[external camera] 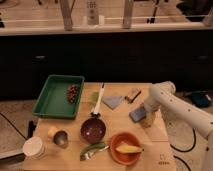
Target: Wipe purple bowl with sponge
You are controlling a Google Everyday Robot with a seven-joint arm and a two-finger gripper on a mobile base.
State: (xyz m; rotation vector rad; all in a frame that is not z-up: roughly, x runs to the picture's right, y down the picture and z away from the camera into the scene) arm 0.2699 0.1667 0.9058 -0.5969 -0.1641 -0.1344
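Wooden bench [156,146], filling the lower half of the frame, with its contents listed from left to right. At the lower left corner stands a white cup [34,148]. Just right of it lies a small yellow object [52,132], which is close against a small metallic cup [61,139]. Above these, at the bench's upper left, sits a green rectangular tray [50,102] with a dark reddish cluster [73,93] lying near its right wall. The purple bowl [93,131] stands upright at lower centre, its glossy inside facing up and clear of the tray. A long white utensil [99,100] runs from near the bowl's upper rim toward the back of the bench, with a small green patch [93,96] at its left side. A curved green object [93,150] lies at the front edge, below the purple bowl and beside the orange bowl [113,153]. The orange bowl holds a yellow item [128,147]. A flat pale blue cloth [113,102] lies right of the utensil, and a small brown object [133,94] lies farther right, near the back edge. The sponge [137,114], a blue-grey block, sits at right of centre, apart from the purple bowl and to its upper right. It is directly at the tool [146,118]. The white arm [172,102] enters from the right edge and bends down to that spot. Whether the tool is open or closed, or has hold of the sponge, cannot be told.
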